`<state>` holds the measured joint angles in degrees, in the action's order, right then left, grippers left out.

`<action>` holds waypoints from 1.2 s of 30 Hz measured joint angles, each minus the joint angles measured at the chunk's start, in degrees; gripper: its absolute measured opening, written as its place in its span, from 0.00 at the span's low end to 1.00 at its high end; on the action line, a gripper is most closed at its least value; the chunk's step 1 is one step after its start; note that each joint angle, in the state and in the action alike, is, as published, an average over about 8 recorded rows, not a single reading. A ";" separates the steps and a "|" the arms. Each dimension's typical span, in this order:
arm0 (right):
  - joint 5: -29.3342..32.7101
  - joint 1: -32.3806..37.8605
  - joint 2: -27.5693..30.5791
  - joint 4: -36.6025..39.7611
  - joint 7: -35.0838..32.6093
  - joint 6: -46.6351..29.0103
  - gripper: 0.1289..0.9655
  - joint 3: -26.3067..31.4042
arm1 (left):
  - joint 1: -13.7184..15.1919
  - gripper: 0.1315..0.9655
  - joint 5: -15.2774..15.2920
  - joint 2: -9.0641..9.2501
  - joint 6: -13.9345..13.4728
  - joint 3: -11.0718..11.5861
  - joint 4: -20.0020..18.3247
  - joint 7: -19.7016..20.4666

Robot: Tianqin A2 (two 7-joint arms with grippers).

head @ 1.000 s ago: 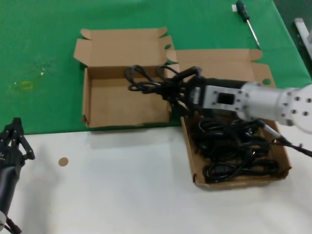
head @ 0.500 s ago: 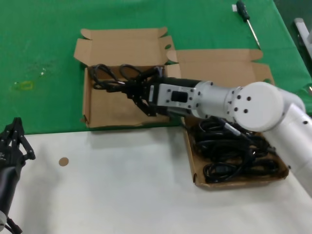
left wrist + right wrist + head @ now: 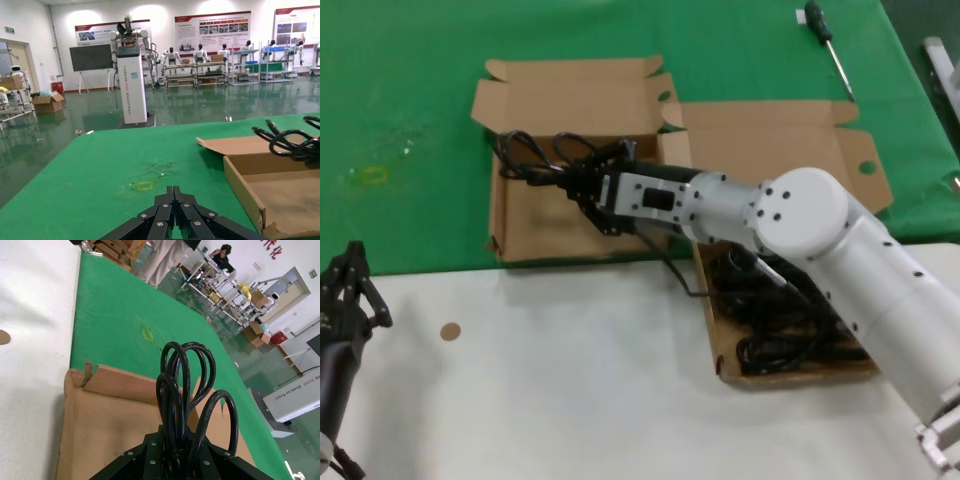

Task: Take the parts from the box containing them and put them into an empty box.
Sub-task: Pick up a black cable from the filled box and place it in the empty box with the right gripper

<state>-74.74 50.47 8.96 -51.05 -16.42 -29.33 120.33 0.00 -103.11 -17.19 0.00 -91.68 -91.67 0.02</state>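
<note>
With its jaws clamped on a looped cord bundle (image 3: pixel 545 160) above the empty box (image 3: pixel 535 225), the right gripper (image 3: pixel 588 185) risks dragging the trailing cord (image 3: pixel 682 280), which could snag on the full box (image 3: pixel 725 365); the left gripper (image 3: pixel 350 290), jaws closed, sits parked above the bench.

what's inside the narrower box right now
Bare cardboard floor shows in the narrower box. The right gripper holds a cord bundle above its far side, not yet laid down. The arm covers the box's right edge.
</note>
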 joint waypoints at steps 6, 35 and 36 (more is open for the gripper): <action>-2.65 1.98 -2.84 6.45 -5.98 1.87 0.10 -0.75 | 0.00 0.02 0.00 0.00 0.00 0.00 0.00 0.00; -8.79 5.25 -6.24 17.29 -20.93 4.86 0.31 -3.86 | 0.00 0.02 0.00 0.00 0.00 0.00 0.00 0.00; -8.83 5.23 -6.20 17.23 -20.99 4.87 0.34 -3.90 | 0.00 0.02 0.00 0.00 0.00 0.00 0.00 0.00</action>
<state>-83.58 55.71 2.76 -33.82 -37.41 -24.46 116.43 0.00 -103.11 -17.19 0.00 -91.68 -91.67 0.02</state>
